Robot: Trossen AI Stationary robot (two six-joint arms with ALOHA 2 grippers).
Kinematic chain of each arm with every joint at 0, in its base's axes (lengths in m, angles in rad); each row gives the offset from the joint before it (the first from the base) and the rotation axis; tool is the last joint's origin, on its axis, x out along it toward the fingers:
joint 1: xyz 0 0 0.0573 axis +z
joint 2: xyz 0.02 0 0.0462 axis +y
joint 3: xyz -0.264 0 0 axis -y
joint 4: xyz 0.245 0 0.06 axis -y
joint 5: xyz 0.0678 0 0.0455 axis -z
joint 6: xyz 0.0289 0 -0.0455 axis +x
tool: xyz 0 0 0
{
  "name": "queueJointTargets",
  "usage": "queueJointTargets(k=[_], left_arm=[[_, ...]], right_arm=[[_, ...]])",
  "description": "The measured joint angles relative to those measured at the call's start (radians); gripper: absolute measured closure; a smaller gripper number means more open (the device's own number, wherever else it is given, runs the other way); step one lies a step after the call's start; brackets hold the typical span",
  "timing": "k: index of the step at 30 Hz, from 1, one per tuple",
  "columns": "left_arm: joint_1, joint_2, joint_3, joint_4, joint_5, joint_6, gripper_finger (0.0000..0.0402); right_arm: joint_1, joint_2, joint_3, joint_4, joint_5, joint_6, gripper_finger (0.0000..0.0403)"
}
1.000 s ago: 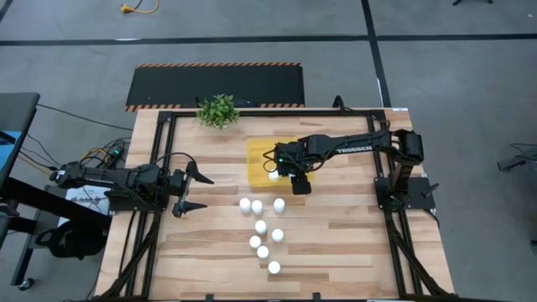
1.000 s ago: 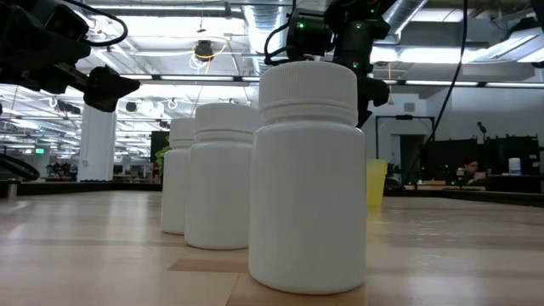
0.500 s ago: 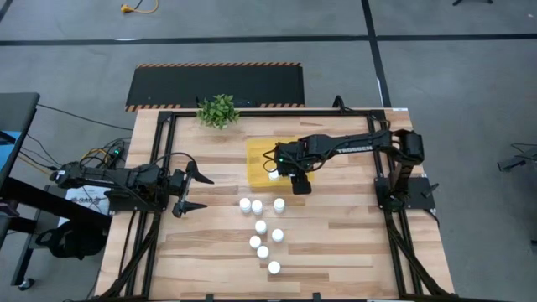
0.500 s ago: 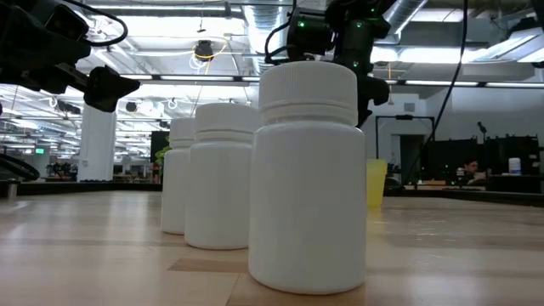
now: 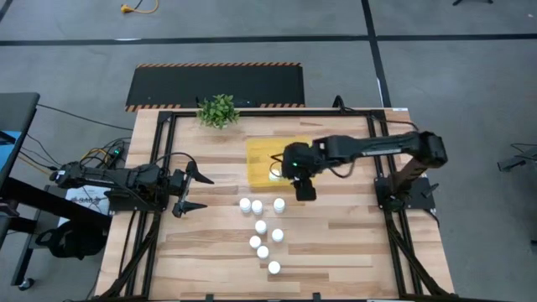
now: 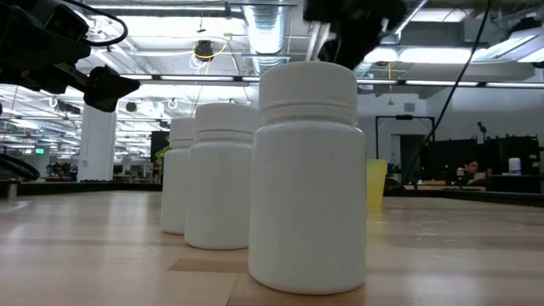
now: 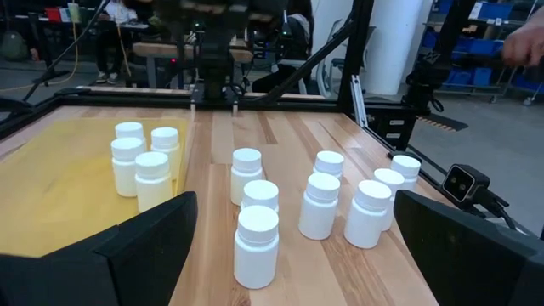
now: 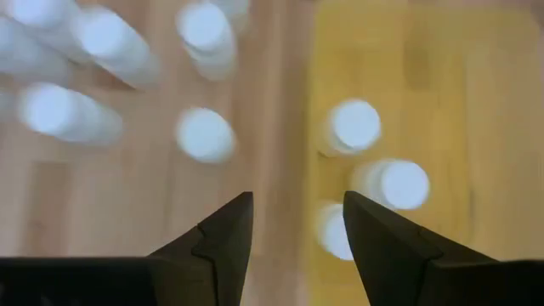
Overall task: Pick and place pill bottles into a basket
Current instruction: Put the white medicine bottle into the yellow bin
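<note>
Right gripper (image 5: 304, 189): above the counter, at the tray's near edge; jaws partly apart and empty. In its wrist view the jaws straddle the line where tray meets wood, nothing between them.

Bottles in the tray (image 7: 140, 161): four white, upright, clustered close by the tray's near edge, just beyond the right jaws; one (image 8: 355, 124) shows cap-on from above.

Tray (image 5: 258, 153): yellow, shallow, on the counter below the plant.

Bottles on the counter (image 5: 263, 226): eight white, upright, in a loose group nearer the front than the tray; three in a row (image 5: 257, 205) closest to the tray, five trailing toward the front edge. The low view shows the nearest (image 6: 308, 178) large, two more behind it.

Left gripper (image 5: 191, 190): well left of the tray, at the counter's left side; jaws wide apart, empty, pointed toward the bottles.

Counter (image 5: 336, 243): pale wooden planks in a black frame.

Plant (image 5: 218, 110): small, green, at the far edge beyond the tray.

Room: grey floor, a black mat (image 5: 216, 85) with striped edging behind the counter; shelving and ceiling pipes beyond.
</note>
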Motion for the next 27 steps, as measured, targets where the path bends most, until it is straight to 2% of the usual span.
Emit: queueJointTargets(k=[6, 11, 19, 27], left_arm=[[0.000, 0.000, 0.000, 0.000, -0.001, -0.003, 0.0015], [0.000, 0.000, 0.000, 0.000, -0.001, -0.007, 0.0015], [0.000, 0.000, 0.000, -0.001, -0.004, -0.008, 0.0015], [0.000, 0.000, 0.000, 0.000, -0.004, -0.008, 0.0015]], right_arm=[[0.136, -0.035, 0.000, 0.014, -0.004, 0.097, 0.0229], [0.211, 0.011, -0.003, 0.012, -0.003, 0.185, 0.0231], [0.213, 0.091, -0.068, -0.036, 0.000, 0.344, 0.0222], [0.209, 0.111, -0.109, 0.034, -0.007, 0.331, 0.0167]])
